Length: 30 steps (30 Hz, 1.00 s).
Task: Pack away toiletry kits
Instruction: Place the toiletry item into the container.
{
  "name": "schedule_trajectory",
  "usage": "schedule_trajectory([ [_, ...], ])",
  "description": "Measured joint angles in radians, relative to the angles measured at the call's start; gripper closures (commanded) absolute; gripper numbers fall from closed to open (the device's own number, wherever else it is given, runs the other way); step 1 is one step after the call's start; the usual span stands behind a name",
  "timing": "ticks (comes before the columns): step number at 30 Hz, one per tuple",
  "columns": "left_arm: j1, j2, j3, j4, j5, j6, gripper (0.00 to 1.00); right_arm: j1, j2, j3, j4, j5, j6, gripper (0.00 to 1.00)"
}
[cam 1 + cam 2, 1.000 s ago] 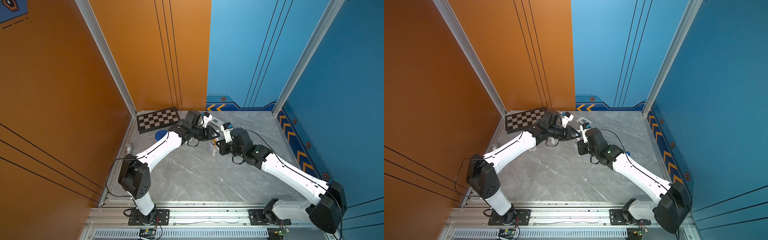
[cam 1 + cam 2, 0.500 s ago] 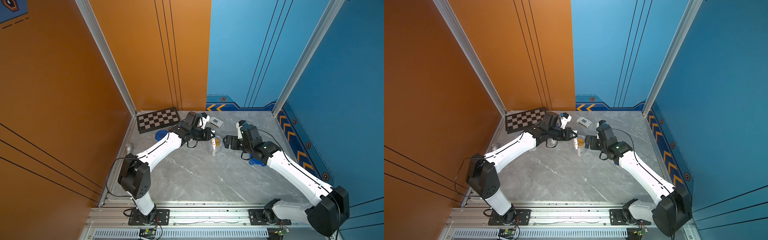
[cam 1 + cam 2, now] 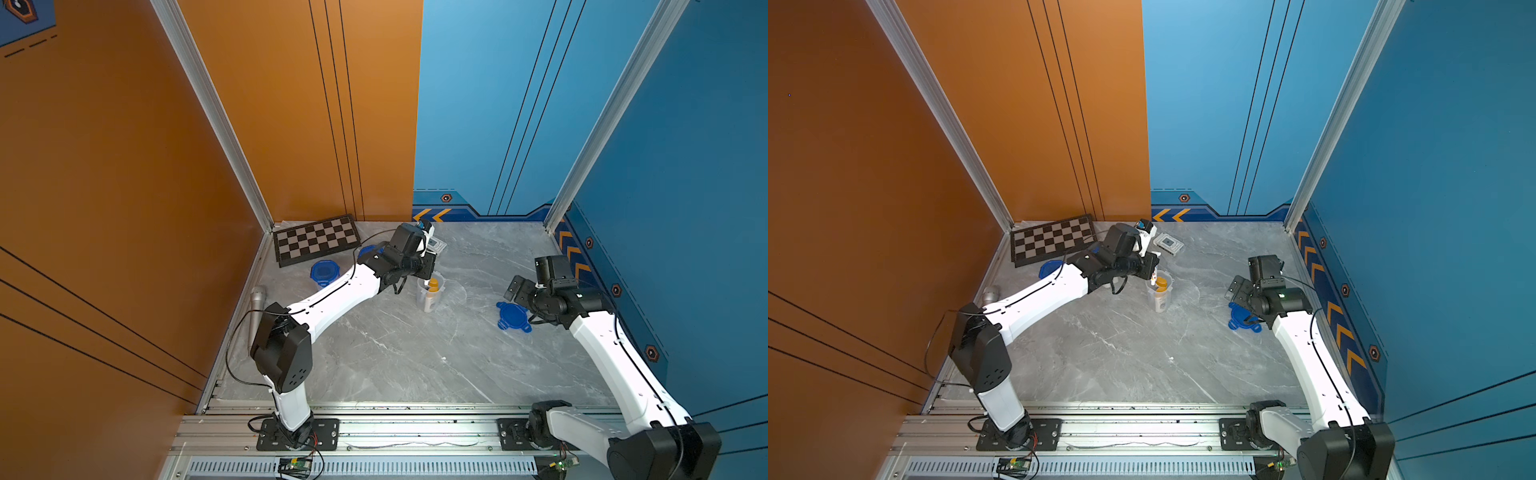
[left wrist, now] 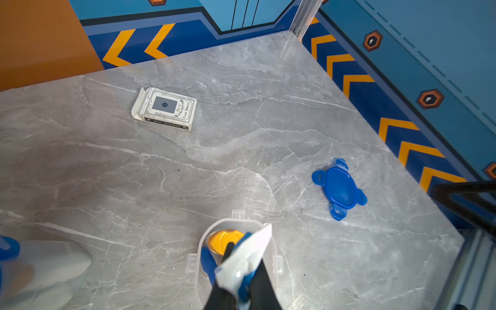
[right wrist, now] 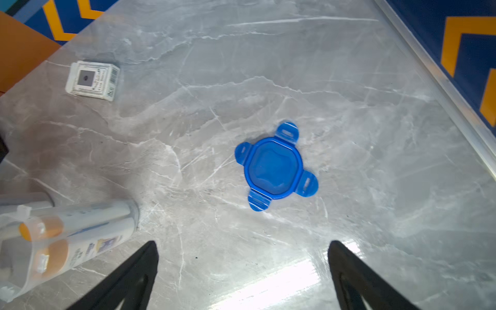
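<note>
My left arm reaches far forward, its left gripper (image 4: 243, 264) clamped on a white toothpaste tube (image 4: 251, 251) directly over the open clear cup (image 3: 421, 293). My right arm is folded back by the blue wall, with the right gripper (image 5: 241, 244) spread wide and empty above the loose blue lid (image 5: 273, 166), which lies flat on the table. The left wrist view shows the grip. The tube stands roughly upright with its crimped end up, and its lower end looks to be inside the cup, though blur hides it. A gold-capped bottle (image 4: 224, 241) stands upright in there. Both top views show the cup standing mid-table.
</note>
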Motion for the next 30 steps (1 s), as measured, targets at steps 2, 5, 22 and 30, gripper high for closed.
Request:
schedule_trajectory([
  [2,-0.013,0.018,0.000,0.000,-0.035,0.024,1.00,-0.012,-0.003,-0.008,-0.019,0.000,0.008,0.00],
  [5,-0.032,0.039,0.000,0.008,-0.075,0.056,1.00,-0.019,-0.003,-0.025,-0.039,-0.001,0.018,0.00],
  [22,-0.066,0.088,-0.052,0.106,-0.216,0.156,0.78,-0.027,-0.025,-0.107,-0.069,-0.046,0.070,0.00],
  [30,-0.071,0.083,-0.078,0.150,-0.226,0.153,0.39,-0.029,-0.023,-0.109,-0.070,-0.056,0.078,0.00],
])
